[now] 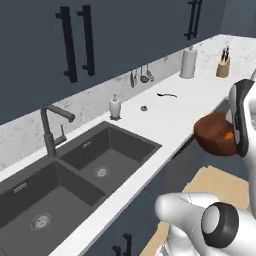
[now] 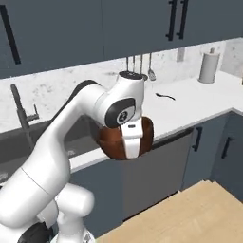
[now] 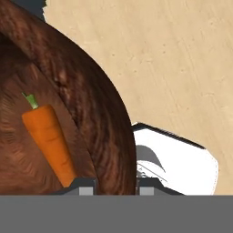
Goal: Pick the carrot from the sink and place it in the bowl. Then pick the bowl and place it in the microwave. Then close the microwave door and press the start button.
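Observation:
The reddish-brown bowl point(image 1: 214, 134) point(image 2: 110, 141) point(image 3: 93, 107) hangs in the air just off the counter's front edge, above the floor. My gripper point(image 3: 113, 186) point(image 2: 132, 148) is shut on its rim, one finger inside and one outside. The orange carrot point(image 3: 48, 135) point(image 1: 229, 135) lies inside the bowl, close to the inner finger. The dark grey double-basin sink point(image 1: 75, 175) point(image 2: 12, 147) sits to the left with both basins bare, its dark tap point(image 1: 50, 125) behind it. The microwave and its door are out of view.
On the white counter point(image 1: 165, 117) stand a soap dispenser point(image 1: 115, 106), a paper towel roll point(image 1: 188, 62) point(image 2: 209, 66) and a knife block point(image 1: 223, 67). Utensils point(image 2: 142, 66) hang on the back wall. Light wooden floor point(image 2: 190, 213) lies below the bowl, with cabinet fronts point(image 2: 209, 152) alongside.

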Controlling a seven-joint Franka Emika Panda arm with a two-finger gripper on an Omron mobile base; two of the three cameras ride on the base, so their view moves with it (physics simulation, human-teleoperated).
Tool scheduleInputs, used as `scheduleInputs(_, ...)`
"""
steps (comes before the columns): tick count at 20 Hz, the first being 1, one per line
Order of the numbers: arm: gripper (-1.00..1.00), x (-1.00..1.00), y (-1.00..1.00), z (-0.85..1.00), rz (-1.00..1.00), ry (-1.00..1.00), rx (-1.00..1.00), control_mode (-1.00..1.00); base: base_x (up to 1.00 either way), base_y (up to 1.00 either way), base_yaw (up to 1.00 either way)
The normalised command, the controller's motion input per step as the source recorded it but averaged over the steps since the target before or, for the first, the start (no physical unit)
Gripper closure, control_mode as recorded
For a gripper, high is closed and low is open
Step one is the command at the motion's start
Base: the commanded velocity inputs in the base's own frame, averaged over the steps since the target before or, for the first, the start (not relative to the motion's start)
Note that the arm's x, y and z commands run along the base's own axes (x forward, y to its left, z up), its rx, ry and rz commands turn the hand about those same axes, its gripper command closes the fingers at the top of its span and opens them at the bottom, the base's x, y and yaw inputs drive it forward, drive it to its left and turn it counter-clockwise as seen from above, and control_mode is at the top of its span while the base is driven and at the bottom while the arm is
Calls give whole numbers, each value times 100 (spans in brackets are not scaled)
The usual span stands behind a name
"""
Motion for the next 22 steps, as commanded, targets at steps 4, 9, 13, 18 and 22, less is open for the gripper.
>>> scheduleInputs(4,100,0,0,0,0,0,0,100,-13,0,-81)
scheduleInputs(9,100,0,0,0,0,0,0,100,-9,0,-83)
scheduleInputs(13,100,0,0,0,0,0,0,100,-5,-2,-81)
scheduleInputs(18,100,0,0,0,0,0,0,100,19,-31,-65)
scheduleInputs(22,100,0,0,0,0,0,0,100,99,-31,-23)
